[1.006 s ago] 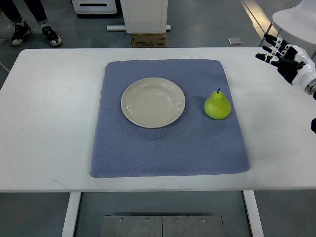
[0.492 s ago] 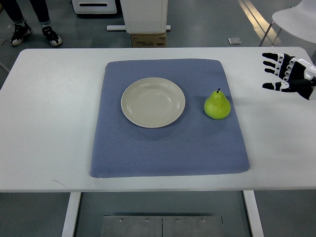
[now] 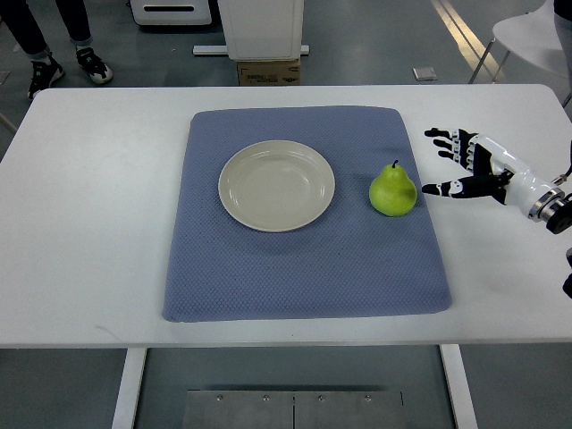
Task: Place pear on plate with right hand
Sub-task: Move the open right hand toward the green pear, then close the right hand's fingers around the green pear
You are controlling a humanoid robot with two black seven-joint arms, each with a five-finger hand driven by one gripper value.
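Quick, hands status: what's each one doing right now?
Right hand: open, fingers spread, holding nothing, just right of the pear.
Left hand: not in view.

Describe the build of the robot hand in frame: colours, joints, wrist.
Only the right hand shows, entering from the right edge. It has slim black fingers with white segments at the knuckles, a black palm and a glossy white shell over the back of the hand and forearm. A silver metal ring sits at the wrist, followed by a black section. A black cable shows near the wrist; no markings can be made out. The left arm is not visible.
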